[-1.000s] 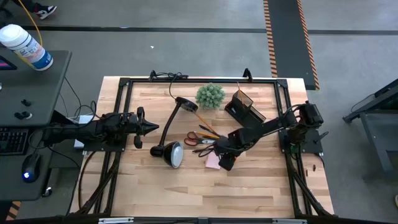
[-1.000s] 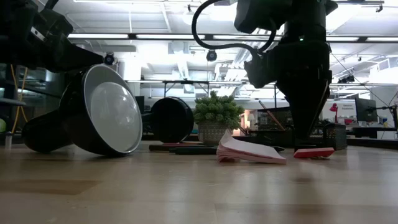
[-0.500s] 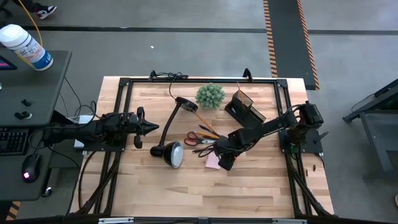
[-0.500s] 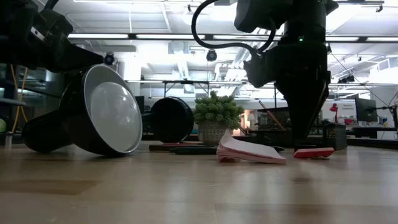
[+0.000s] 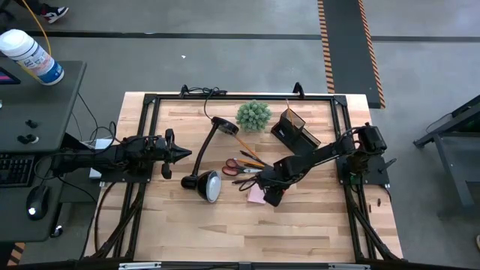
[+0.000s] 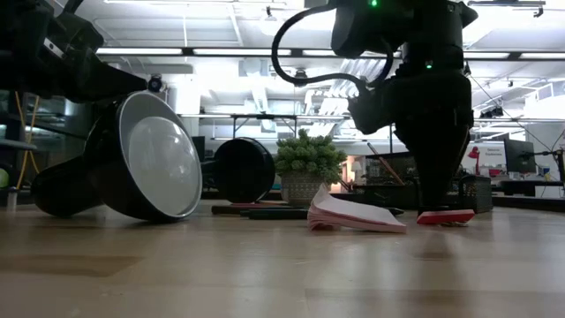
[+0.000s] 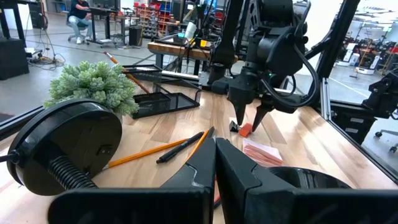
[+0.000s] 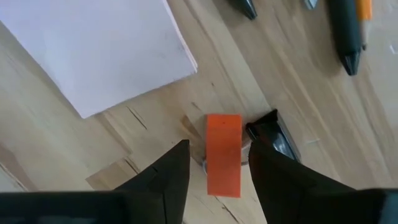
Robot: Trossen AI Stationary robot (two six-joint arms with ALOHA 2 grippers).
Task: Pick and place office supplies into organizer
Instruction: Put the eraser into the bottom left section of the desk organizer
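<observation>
My right gripper point(image 8: 219, 147) points down, open, at the table's middle right. Its fingers stand on either side of a small orange block point(image 8: 224, 155) that lies flat on the wood; I see no touch. A black binder clip point(image 8: 270, 134) lies right beside the block. The pink sticky-note pad point(image 5: 257, 195) lies flat next to them. Red-handled scissors point(image 5: 236, 166) and pencils point(image 7: 155, 149) lie toward the lamp. The dark organizer point(image 5: 295, 127) stands at the far right. My left gripper point(image 5: 184, 154) waits shut at the left, level above the table.
A black gooseneck lamp point(image 5: 206, 161) lies tipped over at mid-table, its shade point(image 6: 146, 159) facing right. A round green plant point(image 5: 253, 115) stands at the far edge beside the organizer. Bare wood point(image 5: 225, 225) stretches along the near side.
My right gripper has sunk a little toward the orange block, its fingers still open.
</observation>
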